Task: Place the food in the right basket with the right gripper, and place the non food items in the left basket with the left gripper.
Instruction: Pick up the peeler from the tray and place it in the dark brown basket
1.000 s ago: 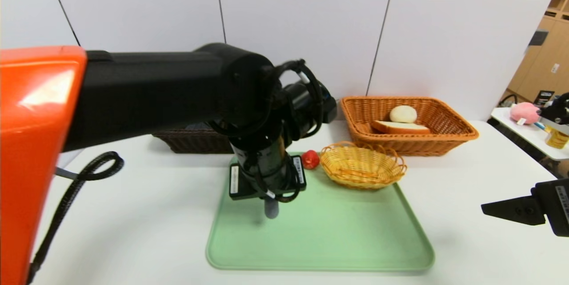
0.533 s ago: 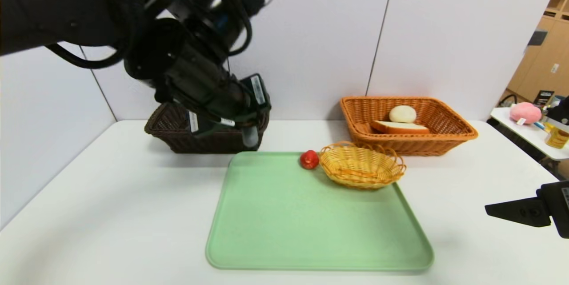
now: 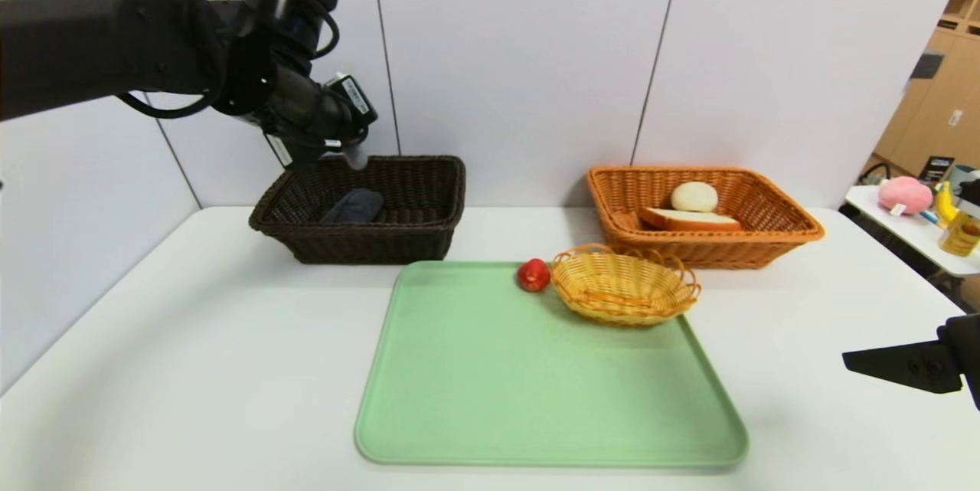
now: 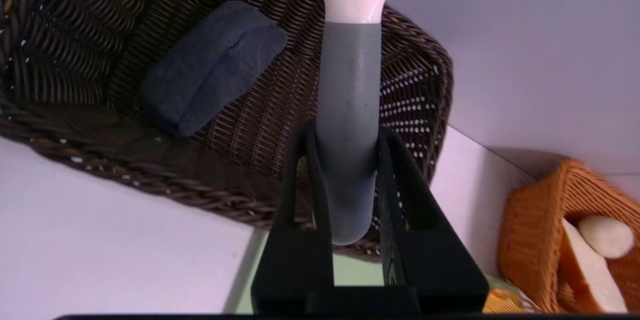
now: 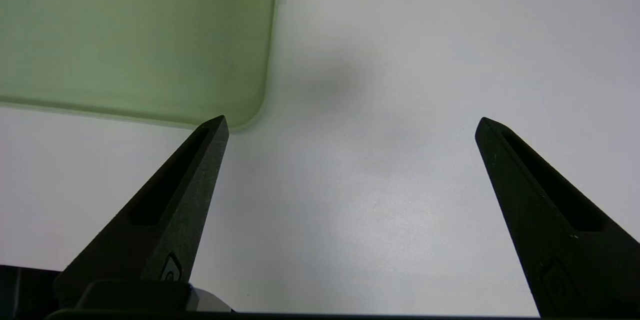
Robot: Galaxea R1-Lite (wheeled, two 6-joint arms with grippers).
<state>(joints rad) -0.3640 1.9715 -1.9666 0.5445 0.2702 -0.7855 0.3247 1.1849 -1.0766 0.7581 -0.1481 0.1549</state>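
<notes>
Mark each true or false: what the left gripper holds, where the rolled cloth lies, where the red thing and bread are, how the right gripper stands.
1. The left gripper grips the peeler by its grey handle. True.
2. The rolled cloth lies on the green tray. False: it lies in the dark basket.
3. The small red thing is in the dark basket. False: it sits beside the yellow basket.
4. The bread slice is in the orange-brown basket. True.
5. The right gripper is shut. False: its jaws stand wide apart.
</notes>
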